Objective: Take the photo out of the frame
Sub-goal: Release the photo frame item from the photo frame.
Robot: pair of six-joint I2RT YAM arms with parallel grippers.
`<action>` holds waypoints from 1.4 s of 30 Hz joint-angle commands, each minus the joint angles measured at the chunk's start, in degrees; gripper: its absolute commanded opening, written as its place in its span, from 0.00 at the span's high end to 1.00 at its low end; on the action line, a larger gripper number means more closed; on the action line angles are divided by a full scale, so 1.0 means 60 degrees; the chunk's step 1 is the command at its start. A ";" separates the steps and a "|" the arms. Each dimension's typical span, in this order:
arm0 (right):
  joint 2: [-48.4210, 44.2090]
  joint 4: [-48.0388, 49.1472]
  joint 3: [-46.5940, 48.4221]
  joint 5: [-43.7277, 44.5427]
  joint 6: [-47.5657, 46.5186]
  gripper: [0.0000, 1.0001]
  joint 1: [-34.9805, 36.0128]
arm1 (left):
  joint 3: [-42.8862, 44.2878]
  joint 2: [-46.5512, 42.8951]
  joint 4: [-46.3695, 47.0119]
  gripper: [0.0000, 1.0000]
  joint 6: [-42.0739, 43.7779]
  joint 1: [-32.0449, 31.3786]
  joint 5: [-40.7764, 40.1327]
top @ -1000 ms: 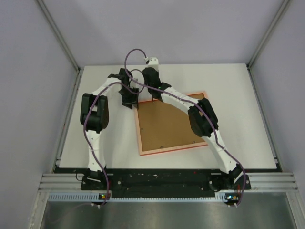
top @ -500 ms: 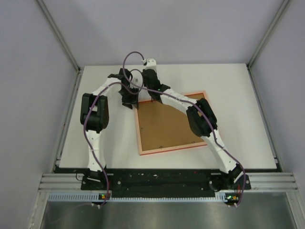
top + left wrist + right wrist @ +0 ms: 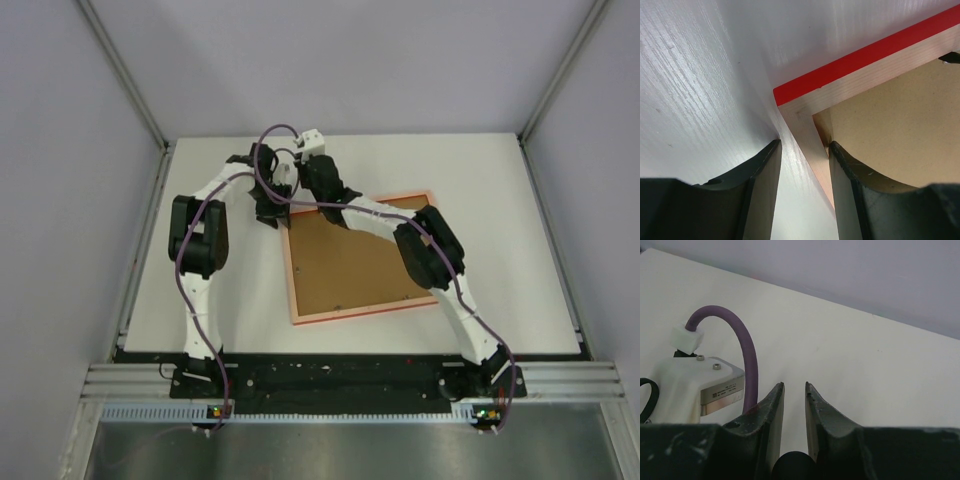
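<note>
The frame (image 3: 345, 313) lies face down on the white table, pale rim up, with the brown backing board (image 3: 345, 258) filling it. The photo is hidden under the board. My left gripper (image 3: 272, 212) is at the frame's far-left corner. In the left wrist view it (image 3: 804, 147) is open, its jaws astride the frame's side rail (image 3: 807, 137): one finger on the table outside, the other on the backing board (image 3: 900, 120) against the rail's inner edge. My right gripper (image 3: 305, 165) is raised just behind that corner, tilted toward the back wall, jaws (image 3: 794, 385) narrowly apart, holding a black, round-ended thing.
The left arm's white camera housing (image 3: 695, 385) with its purple cable (image 3: 747, 355) sits close beside my right fingers. Grey walls enclose the table (image 3: 480, 180) at the back and both sides. A black bar (image 3: 340, 375) runs along the near edge.
My right wrist has turned and shifted slightly near the frame's far corner, its cable loop swinging left. The left gripper and the frame have not moved.
</note>
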 commanded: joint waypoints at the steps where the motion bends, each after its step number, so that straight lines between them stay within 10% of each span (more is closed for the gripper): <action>1: -0.0300 0.0179 -0.0287 -0.0226 -0.0257 1.00 0.0109 | 0.0007 0.0224 -0.0045 0.51 0.0235 -0.0141 -0.0167; 42: -0.0242 -0.0935 0.1090 -0.1545 0.0696 1.00 -0.0228 | 0.0095 0.0502 -0.0104 0.52 0.0278 -0.0316 -0.0475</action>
